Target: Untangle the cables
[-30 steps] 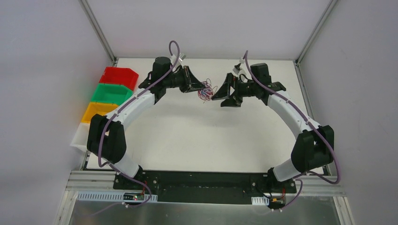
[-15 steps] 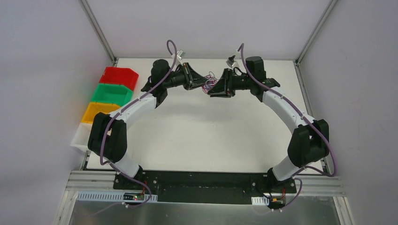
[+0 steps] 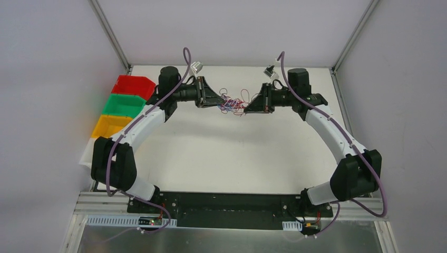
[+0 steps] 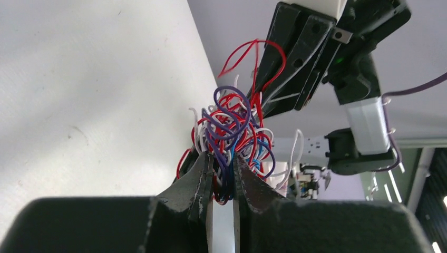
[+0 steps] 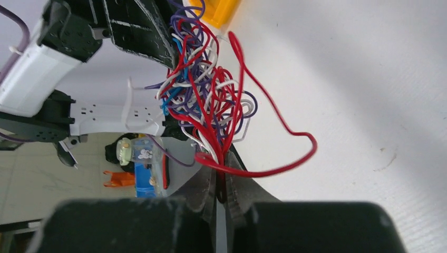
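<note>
Wires first: the knotted bundle of thin red, white, purple and blue cables (image 3: pixel 232 102) is strung in the air between the two tools, over the far middle of the white table (image 3: pixel 221 153). On one end the black two-finger left gripper (image 3: pixel 218 102) is pinched tight on a clump of purple and blue strands. On the other end the matching right gripper (image 3: pixel 246 108) is clamped on a few red and white strands, with one big red loop sagging out beside it. Off the table's left edge sit a red plastic bin (image 3: pixel 134 86), a green plastic bin (image 3: pixel 125 105) and a yellow plastic bin (image 3: pixel 109 125), all in a row.
</note>
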